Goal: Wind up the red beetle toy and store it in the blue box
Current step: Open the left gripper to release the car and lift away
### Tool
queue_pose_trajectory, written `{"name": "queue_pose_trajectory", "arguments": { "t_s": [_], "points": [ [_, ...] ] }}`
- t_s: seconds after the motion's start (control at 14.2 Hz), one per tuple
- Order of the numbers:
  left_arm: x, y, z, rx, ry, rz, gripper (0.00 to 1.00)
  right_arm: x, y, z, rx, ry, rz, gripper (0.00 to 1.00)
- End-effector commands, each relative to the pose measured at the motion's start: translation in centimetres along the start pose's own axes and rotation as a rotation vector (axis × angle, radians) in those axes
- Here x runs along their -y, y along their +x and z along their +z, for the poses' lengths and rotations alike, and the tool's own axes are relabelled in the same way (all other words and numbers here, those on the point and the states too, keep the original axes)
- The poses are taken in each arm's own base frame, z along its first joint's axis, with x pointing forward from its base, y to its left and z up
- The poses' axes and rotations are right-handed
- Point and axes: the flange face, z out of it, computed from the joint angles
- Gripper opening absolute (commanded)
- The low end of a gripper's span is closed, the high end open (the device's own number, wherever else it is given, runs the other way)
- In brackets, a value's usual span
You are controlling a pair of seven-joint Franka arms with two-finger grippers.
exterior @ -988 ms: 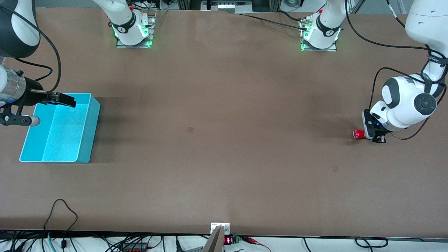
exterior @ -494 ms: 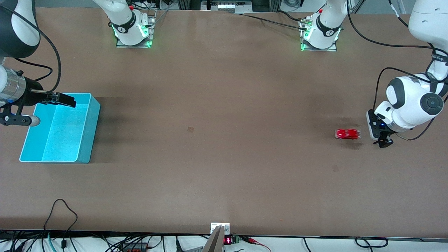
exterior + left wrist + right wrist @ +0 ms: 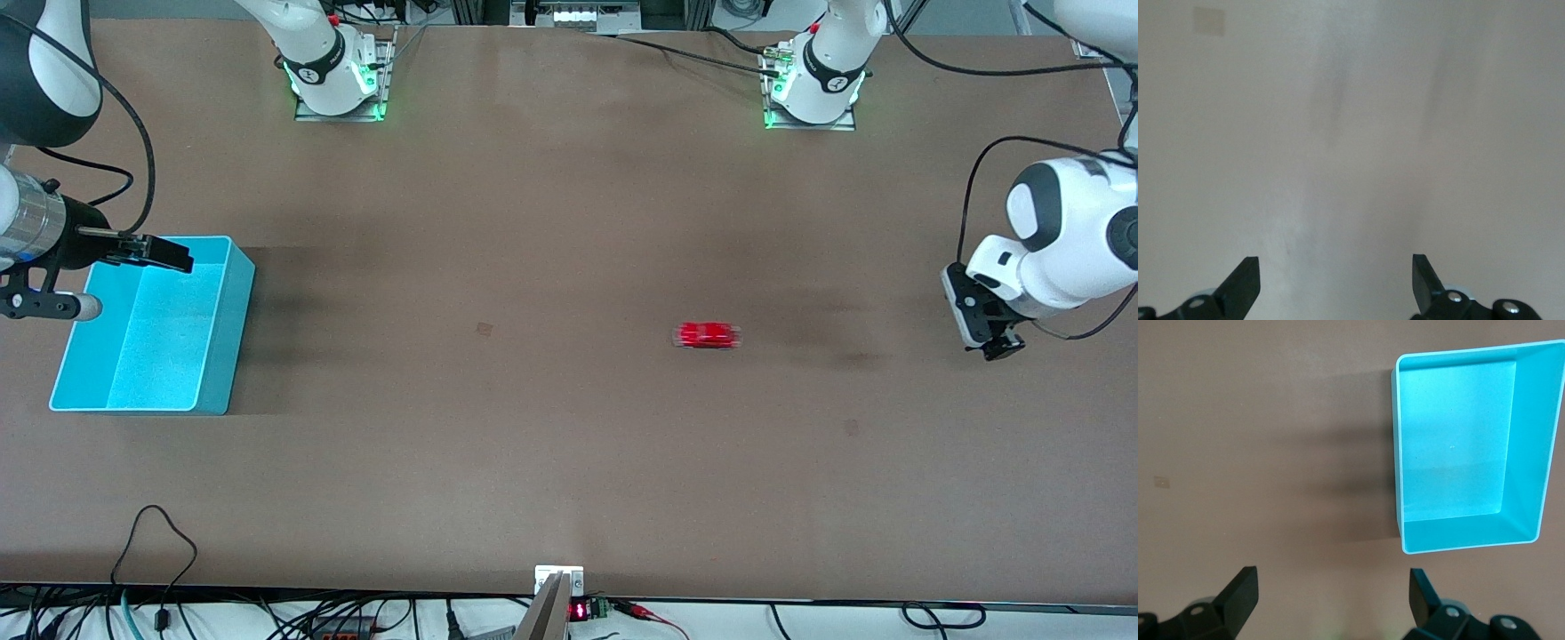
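Note:
The red beetle toy (image 3: 707, 335) stands alone on the bare table between the middle and the left arm's end, blurred as if rolling. The blue box (image 3: 236, 320) stands open and empty at the right arm's end; it also shows in the right wrist view (image 3: 1471, 537). My left gripper (image 3: 1000, 342) is open and empty above the table at the left arm's end, well apart from the toy. The left wrist view shows only bare table between its fingers (image 3: 1336, 277). My right gripper (image 3: 169, 253) hangs open and empty beside the box, with bare table between its fingers (image 3: 1331, 593).
The two arm bases (image 3: 338, 80) (image 3: 813, 89) stand along the edge farthest from the front camera. Cables (image 3: 160, 542) lie at the edge nearest it. A small pale mark (image 3: 484, 329) is on the table between toy and box.
The left gripper has let go of the toy and drawn back toward its end of the table. The toy has run a long way toward the box. The right arm has not moved.

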Motion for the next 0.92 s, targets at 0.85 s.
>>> {"name": "queue_pose_trajectory", "arguments": {
  "t_s": [0.85],
  "points": [
    [-1.6, 4.0, -26.1, 0.002, -0.064, -0.565, 1.0, -0.2, -0.3, -0.3, 0.01, -0.007, -0.013, 1.0]
  ]
}}
